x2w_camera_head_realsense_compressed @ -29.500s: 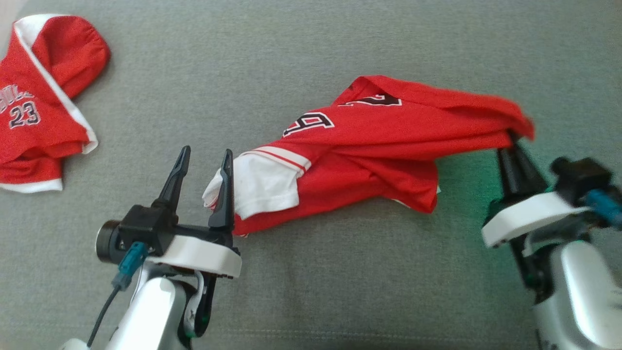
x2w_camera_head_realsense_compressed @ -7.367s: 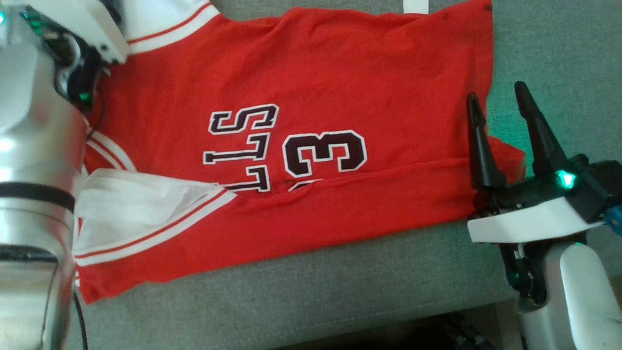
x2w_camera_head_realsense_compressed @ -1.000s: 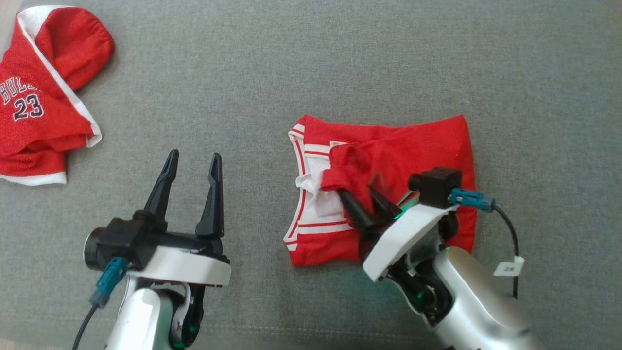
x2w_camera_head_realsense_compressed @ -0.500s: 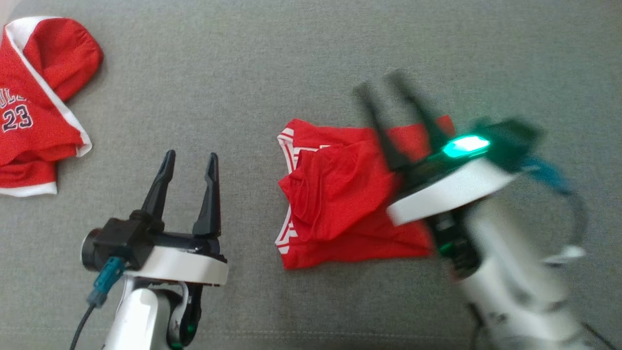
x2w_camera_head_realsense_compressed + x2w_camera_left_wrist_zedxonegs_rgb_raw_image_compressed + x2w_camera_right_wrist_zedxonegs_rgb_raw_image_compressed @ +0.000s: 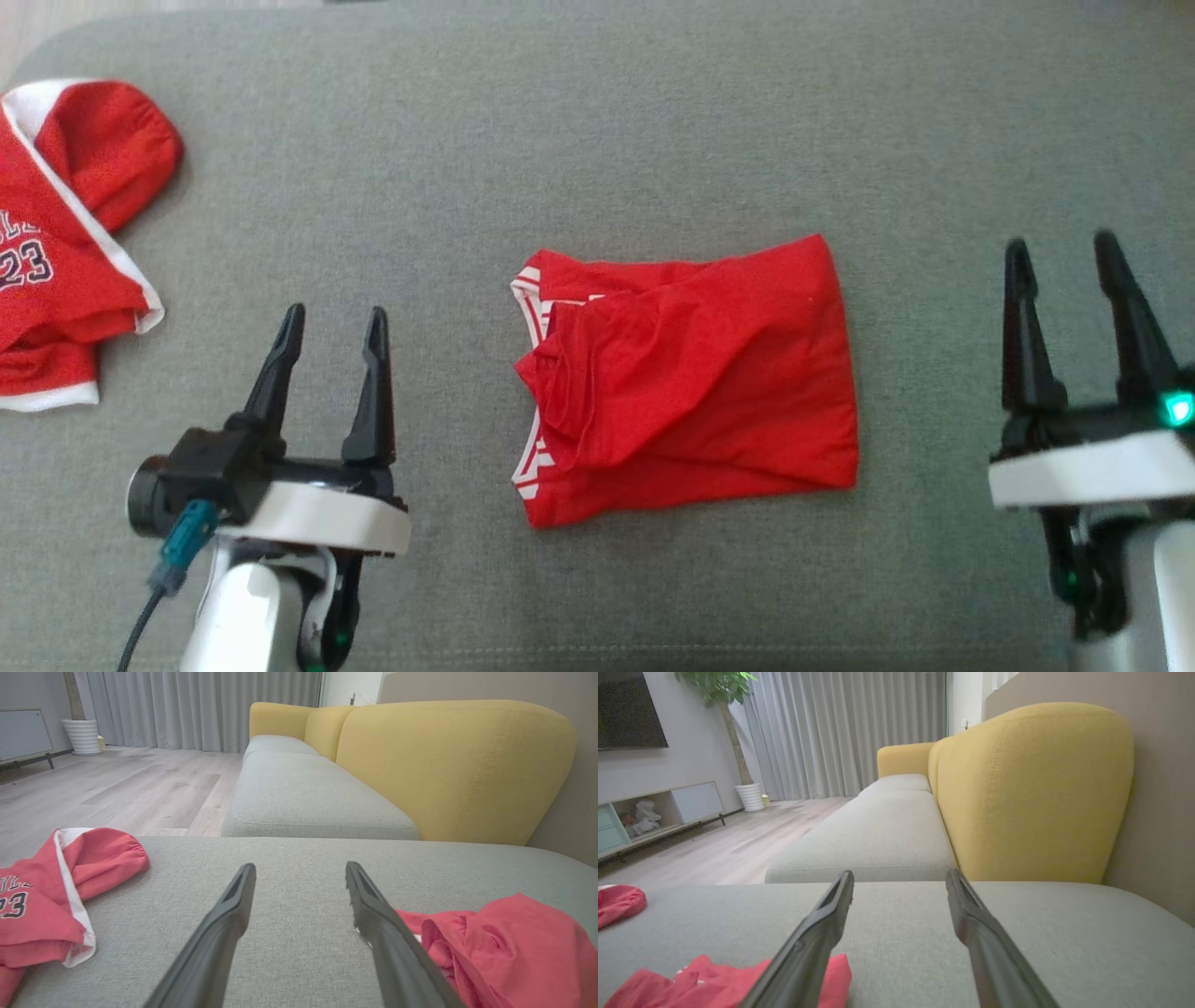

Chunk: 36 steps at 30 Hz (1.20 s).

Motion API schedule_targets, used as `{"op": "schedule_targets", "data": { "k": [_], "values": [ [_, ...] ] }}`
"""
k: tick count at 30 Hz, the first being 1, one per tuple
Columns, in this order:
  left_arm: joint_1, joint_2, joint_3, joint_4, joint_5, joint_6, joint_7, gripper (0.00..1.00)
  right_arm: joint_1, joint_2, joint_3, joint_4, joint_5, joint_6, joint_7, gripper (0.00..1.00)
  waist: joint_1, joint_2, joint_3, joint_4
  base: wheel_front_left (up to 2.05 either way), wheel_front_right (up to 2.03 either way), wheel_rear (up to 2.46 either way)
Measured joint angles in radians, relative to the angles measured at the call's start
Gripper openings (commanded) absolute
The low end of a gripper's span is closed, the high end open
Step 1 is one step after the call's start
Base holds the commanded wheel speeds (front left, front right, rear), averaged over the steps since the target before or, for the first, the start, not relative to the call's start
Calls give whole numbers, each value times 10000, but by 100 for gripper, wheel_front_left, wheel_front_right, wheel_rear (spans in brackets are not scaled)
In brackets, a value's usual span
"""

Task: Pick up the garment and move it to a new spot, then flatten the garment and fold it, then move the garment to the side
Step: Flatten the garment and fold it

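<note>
My left gripper has its two dark fingers spread apart with nothing between them. My right gripper is spread just as wide and is also empty. Both hover over the grey cushion, fingers pointing away from me.

The garment lies on the cushion between the two grippers, touching neither. It is a red jersey folded into a rough rectangle. A loose upper layer is bunched and creased toward its left end, where white-and-red striped trim peeks out along the edge. Its right edge is straight and flat.

From the head view I get the whole outline of the fold. The left wrist view gives me the rumpled end up close, low on the right, just beside one finger. The right wrist view catches a red strip at lower left, partly behind a finger. The wrist views also add a yellow backrest, grey curtains, a wooden floor and a potted plant.

A second jersey, numbered 23, sits crumpled at the cushion's far left, well apart from my left gripper.
</note>
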Motion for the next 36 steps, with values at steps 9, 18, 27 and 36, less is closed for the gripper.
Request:
{"op": "schedule_targets", "data": {
  "k": [9,18,27,36],
  "values": [
    [464,228,71,165,10,86,6,100,852,128,-75,-151,-470,0,88,100,0,0,-439,-116,0,0,0],
    [795,316,21,146,12,174,123,100,1415,244,12,-150,-583,0,205,100,0,0,-799,-99,0,0,0],
    [795,332,-40,132,10,261,151,100,1408,320,180,-148,-512,0,234,100,0,0,-783,-2,0,0,0],
    [775,349,-194,94,10,332,150,100,1348,320,278,121,-418,0,362,8,0,0,-622,62,0,0,0]
  ]
}}
